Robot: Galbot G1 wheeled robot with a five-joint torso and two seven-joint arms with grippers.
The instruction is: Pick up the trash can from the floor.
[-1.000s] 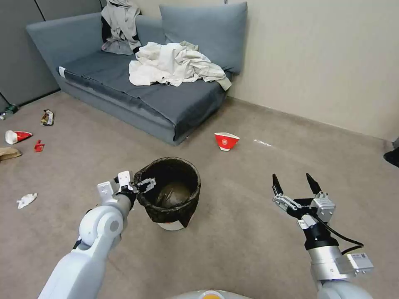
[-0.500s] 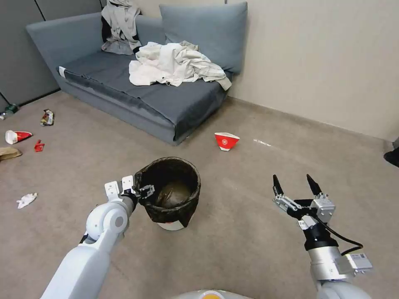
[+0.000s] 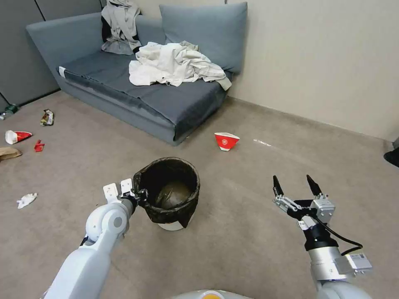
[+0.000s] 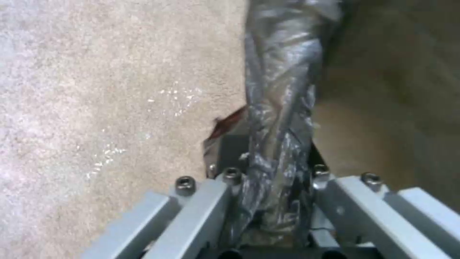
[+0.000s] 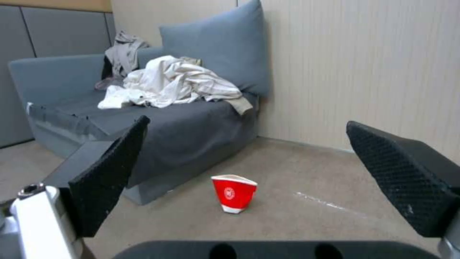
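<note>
Head view shows you the small round white plastic trash can (image 3: 170,195), lined with a dark brownish-black bag folded over its rim, standing upright on the flat beige-grey carpet-like floor (image 3: 249,232), in front of the grey-blue sofa (image 3: 124,89) and well apart from the wall. Your left gripper (image 3: 139,194) sits at the can's rim on the robot's left side, with its fingers pinched onto the bag-covered edge. From the left wrist view you can see the crinkled dark bag and rim (image 4: 280,108) running between the two grey finger bars of that gripper (image 4: 273,201), one finger outside the can and one inside, closed narrow on the rim. A small red mark (image 4: 229,120) shows on the can just beside the bag, with floor (image 4: 96,108) on the outer side. The can's white base touches the floor as far as you can tell.

Your right gripper (image 3: 296,186) hangs over bare floor to the robot's right of the can, well apart from it, its two black pointed fingers (image 3: 276,184) spread wide and holding nothing. Through the right wrist view those textured black pads (image 5: 107,176) frame a red-and-white paper bowl (image 5: 234,192) standing upright on the floor near the sofa's front corner. Crumpled pale clothes (image 3: 174,64) lie heaped on the sofa seat, and scraps of litter (image 3: 27,200) dot the floor off to the robot's left.
</note>
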